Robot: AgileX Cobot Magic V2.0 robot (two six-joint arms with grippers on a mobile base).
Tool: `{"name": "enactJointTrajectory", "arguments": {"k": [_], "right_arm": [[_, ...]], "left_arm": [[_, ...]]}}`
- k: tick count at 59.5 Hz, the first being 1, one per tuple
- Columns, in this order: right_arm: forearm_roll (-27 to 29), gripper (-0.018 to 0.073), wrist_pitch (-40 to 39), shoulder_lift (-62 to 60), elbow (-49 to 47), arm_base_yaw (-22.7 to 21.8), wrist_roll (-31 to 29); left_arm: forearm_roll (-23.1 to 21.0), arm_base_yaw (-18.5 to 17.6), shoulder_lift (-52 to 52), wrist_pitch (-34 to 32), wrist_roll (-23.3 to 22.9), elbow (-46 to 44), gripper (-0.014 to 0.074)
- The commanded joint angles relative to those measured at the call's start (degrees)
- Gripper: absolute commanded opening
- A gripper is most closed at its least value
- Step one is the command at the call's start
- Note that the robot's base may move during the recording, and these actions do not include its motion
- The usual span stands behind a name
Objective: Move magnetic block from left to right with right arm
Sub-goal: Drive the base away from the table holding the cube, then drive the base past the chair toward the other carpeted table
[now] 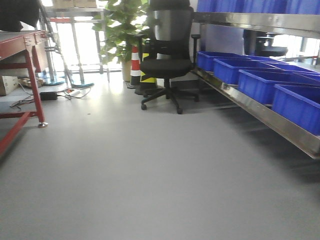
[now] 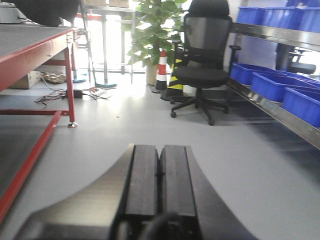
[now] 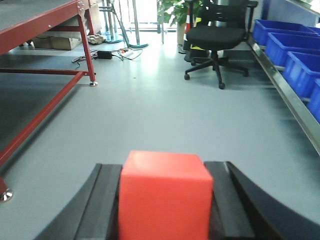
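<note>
Gripping small solid bright red matte cube (image 3: 165, 200) in my right gripper (image 3: 164, 172), my left gripper (image 2: 160, 155) pressed together empty, grey floor (image 3: 150, 115) beyond

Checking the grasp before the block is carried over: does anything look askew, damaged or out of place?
Nothing stands out. The magnetic block sits square in the right claw, undamaged, and the left claw is shut and empty.

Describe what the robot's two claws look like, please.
Both claws are black. The left claw has two long, flat, rectangular fingers flanked by glossy curved housing flaring outward. The right claw shows the same black fingers and curved flanks. No markings are visible.
</note>
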Motion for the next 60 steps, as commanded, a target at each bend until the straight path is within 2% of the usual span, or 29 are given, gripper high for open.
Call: {"name": "enactJointTrajectory", "arguments": {"k": [1, 60], "right_arm": [[-0.99, 0.0152, -5.29, 0.74, -1.61, -0.27, -0.49], [-0.99, 0.0152, -5.29, 0.74, -1.61, -0.27, -0.49]], "left_arm": [[0.00, -0.24, -0.79, -5.16, -0.25, 0.59, -0.0116], [0.00, -0.24, -0.79, -5.16, -0.25, 0.59, -0.0116]]}}
